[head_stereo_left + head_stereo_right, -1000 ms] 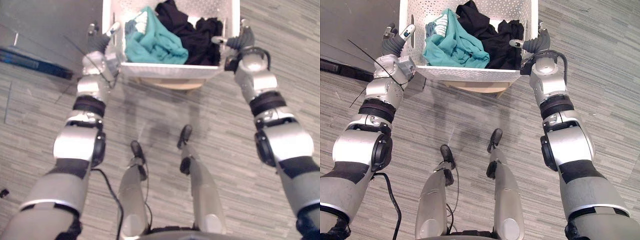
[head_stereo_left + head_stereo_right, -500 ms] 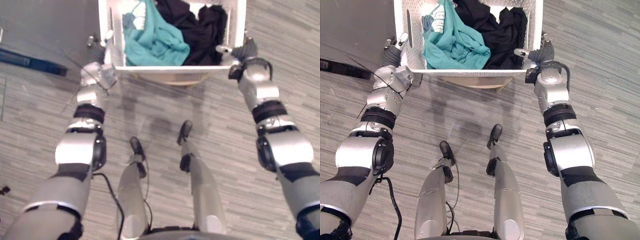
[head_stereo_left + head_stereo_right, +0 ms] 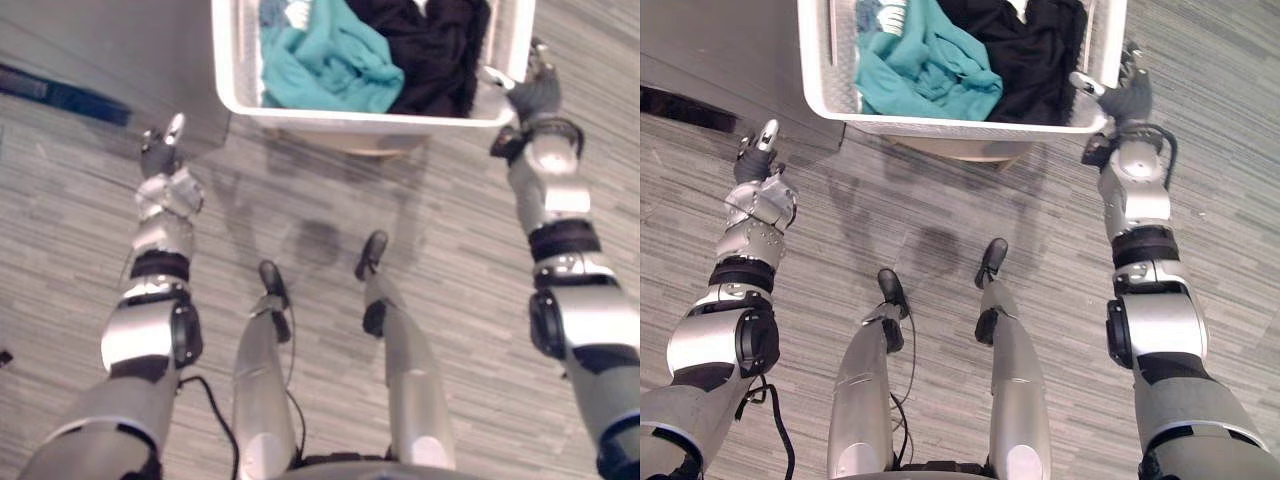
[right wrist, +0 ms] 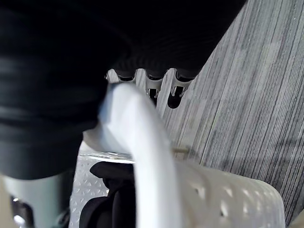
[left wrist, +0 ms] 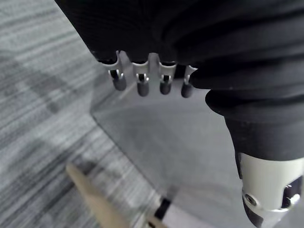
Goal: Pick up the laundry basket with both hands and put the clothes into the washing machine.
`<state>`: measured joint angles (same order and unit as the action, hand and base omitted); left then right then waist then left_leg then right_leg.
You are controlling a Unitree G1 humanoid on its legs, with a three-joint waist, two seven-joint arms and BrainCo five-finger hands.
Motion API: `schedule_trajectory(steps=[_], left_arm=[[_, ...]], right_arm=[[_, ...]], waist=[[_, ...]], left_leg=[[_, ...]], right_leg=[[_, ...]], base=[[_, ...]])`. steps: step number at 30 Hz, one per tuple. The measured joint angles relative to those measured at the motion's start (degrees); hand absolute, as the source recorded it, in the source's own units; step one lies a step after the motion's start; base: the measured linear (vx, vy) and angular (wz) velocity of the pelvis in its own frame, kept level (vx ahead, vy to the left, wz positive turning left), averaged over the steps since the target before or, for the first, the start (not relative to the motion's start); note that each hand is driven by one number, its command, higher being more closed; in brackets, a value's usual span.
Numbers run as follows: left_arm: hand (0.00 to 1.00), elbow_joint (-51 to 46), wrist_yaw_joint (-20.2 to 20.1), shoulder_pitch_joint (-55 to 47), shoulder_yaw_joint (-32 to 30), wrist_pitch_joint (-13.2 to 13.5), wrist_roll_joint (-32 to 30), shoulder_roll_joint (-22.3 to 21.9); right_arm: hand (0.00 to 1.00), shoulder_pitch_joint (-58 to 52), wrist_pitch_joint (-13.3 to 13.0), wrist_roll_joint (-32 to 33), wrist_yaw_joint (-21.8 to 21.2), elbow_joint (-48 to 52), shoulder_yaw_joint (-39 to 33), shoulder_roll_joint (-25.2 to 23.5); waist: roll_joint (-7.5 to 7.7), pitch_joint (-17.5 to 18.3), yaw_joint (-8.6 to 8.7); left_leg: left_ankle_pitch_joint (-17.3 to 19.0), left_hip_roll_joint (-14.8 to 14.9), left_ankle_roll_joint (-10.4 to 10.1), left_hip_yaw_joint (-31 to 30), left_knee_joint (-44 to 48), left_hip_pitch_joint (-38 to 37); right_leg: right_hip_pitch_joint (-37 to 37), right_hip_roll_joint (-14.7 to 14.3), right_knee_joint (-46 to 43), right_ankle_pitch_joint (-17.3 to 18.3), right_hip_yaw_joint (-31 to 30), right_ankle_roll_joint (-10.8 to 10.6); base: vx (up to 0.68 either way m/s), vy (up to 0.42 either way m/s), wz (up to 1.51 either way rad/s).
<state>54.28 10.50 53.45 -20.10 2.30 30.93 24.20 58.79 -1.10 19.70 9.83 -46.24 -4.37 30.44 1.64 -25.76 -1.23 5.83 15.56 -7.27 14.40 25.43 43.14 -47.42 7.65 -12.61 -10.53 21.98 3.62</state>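
The white perforated laundry basket (image 3: 350, 122) is at the top middle, holding a teal garment (image 3: 330, 65) and black clothes (image 3: 435, 50). My right hand (image 3: 535, 95) is at its right rim, thumb inside the wall and fingers outside, spread open. In the right wrist view the white rim (image 4: 142, 142) runs through that hand in front of its fingers (image 4: 175, 92). My left hand (image 3: 160, 158) is apart from the basket, lower and to the left over the floor. Its fingers (image 5: 142, 88) are relaxed and hold nothing.
A light wooden piece (image 3: 345, 143) shows under the basket's near edge. A smooth grey panel (image 3: 100, 50) lies at the upper left, with a dark blue strip (image 3: 60, 95) beside it. Striped grey floor (image 3: 450, 250) surrounds everything.
My left hand has let go of the basket's left side and moved away to the lower left. The basket has shifted up and right, with my right hand still on its rim.
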Motion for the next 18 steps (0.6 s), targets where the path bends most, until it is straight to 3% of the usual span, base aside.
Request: schedule_trajectory(steps=[5, 10, 13, 18], left_arm=[[0.00, -11.1, 2.7, -7.2, -4.8, 1.5, 0.0, 1.7], [0.00, -31.8, 6.7, -22.9, -5.3, 6.8, 0.0, 0.5], [0.00, -41.8, 7.0, -32.0, -5.3, 9.4, -0.1, -3.8], [0.00, -45.1, 6.2, -40.7, -5.3, 10.0, 0.0, -10.0]], right_arm=[[0.00, -10.2, 0.1, 1.7, 0.3, 4.4, -9.7, 2.0], [0.00, -30.6, -0.4, 3.0, 3.1, 21.2, -22.6, 1.7], [0.00, -39.7, -3.1, 3.7, 4.2, 29.8, -29.9, 1.5], [0.00, -44.1, -5.2, 6.5, 3.3, 33.6, -31.1, -0.5]], waist=[[0.00, 0.0, -1.16], [-0.29, 0.0, -1.43], [-1.18, 0.6, -1.05], [-3.08, 3.0, -1.38]], left_leg=[[0.7, -0.6, 0.6, -0.1, 1.0, -0.7], [2.9, -0.8, 0.9, -0.5, 2.5, -5.5], [3.6, -1.9, 0.8, -0.8, 1.0, -10.2], [2.7, -3.1, 0.2, 0.1, -3.6, -17.8]], right_leg=[[0.4, 1.2, -2.0, 0.8, -0.1, 0.1], [5.1, 2.3, -5.1, 3.8, 0.2, -1.1], [9.0, 3.7, -7.0, 5.9, 0.6, -1.5], [14.0, 4.7, -7.7, 7.7, 0.7, -1.9]], base=[[0.05, 0.032, 0.05], [0.05, 0.036, 0.10], [0.05, 0.021, 0.20], [0.07, -0.015, 0.10]])
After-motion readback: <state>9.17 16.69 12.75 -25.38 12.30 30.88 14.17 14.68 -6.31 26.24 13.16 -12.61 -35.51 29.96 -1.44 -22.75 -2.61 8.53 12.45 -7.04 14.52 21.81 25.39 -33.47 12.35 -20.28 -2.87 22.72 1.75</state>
